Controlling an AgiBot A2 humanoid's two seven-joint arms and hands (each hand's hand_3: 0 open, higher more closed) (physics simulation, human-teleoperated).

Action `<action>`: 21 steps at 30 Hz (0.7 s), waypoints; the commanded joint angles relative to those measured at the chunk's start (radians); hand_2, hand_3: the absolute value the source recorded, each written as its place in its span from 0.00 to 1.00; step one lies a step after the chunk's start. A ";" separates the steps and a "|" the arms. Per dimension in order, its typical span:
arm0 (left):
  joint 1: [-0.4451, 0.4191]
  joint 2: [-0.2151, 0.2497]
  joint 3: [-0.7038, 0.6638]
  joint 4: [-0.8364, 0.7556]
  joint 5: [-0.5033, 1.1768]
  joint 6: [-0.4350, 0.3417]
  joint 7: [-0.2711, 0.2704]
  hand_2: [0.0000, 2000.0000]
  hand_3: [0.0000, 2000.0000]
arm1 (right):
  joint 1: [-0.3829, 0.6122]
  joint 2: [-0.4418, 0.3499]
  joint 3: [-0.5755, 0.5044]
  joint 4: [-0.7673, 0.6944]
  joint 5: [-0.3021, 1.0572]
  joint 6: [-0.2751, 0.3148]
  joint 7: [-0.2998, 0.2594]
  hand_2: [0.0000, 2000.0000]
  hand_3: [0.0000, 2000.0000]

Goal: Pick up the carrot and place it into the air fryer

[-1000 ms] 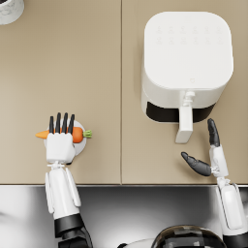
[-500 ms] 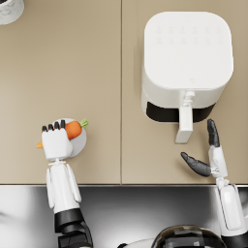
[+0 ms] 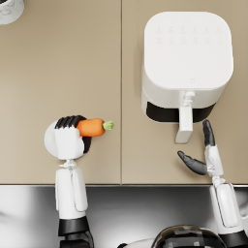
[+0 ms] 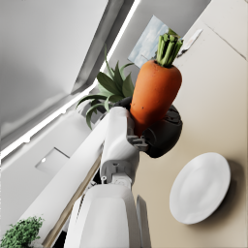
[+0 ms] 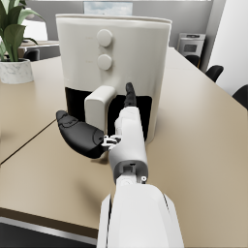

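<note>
My left hand (image 3: 70, 136) grips an orange carrot (image 3: 91, 127) with a green stub, lifted above a white plate (image 3: 49, 141) at the table's front left. In the left wrist view the carrot (image 4: 155, 93) stands up out of the dark fingers (image 4: 162, 135), with the plate (image 4: 199, 188) below on the table. The white air fryer (image 3: 186, 60) sits at the right, its drawer handle (image 3: 184, 123) facing me. My right hand (image 3: 203, 155) is open just in front of the handle, fingers spread, holding nothing. In the right wrist view that hand (image 5: 104, 128) hovers close to the fryer (image 5: 114, 63) front.
A white plant pot (image 3: 9, 9) stands at the far left corner, also seen as a pot (image 5: 15, 70) with leaves in the right wrist view. The table's front edge (image 3: 121, 184) runs just behind my wrists. A seam (image 3: 121, 72) splits the tabletop.
My left hand has closed on the carrot and raised it off the plate, turning so the carrot points right. The right hand has barely moved.
</note>
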 commanded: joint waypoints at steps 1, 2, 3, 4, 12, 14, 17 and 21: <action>0.025 0.002 0.041 -0.141 -0.044 0.000 0.000 1.00 1.00 | 0.043 -0.017 0.030 -0.084 0.000 0.000 0.000 0.00 0.00; 0.030 0.003 0.051 -0.155 -0.075 0.001 0.000 1.00 1.00 | 0.056 -0.024 0.042 -0.106 0.000 0.000 0.000 0.00 0.00; 0.034 0.005 0.063 -0.177 -0.097 0.002 0.000 1.00 1.00 | 0.072 -0.032 0.054 -0.136 0.000 0.000 0.000 0.00 0.00; 0.036 0.007 0.077 -0.189 -0.114 0.001 0.000 1.00 1.00 | 0.086 -0.039 0.069 -0.159 0.000 0.000 0.000 0.00 0.00; 0.035 0.023 0.107 -0.238 -0.151 0.001 0.000 1.00 1.00 | 0.139 -0.073 0.136 -0.301 0.000 -0.021 0.000 0.00 0.00; 0.026 0.024 0.117 -0.255 -0.153 0.002 0.001 1.00 1.00 | 0.149 -0.078 0.151 -0.304 0.001 -0.050 0.001 0.00 0.00; 0.023 0.028 0.130 -0.256 -0.154 0.002 0.001 1.00 1.00 | 0.153 -0.076 0.155 -0.261 0.002 -0.098 0.000 1.00 0.33; 0.052 0.045 0.175 -0.253 -0.154 0.002 0.001 1.00 1.00 | 0.117 -0.057 0.171 -0.161 0.002 -0.181 -0.005 1.00 0.98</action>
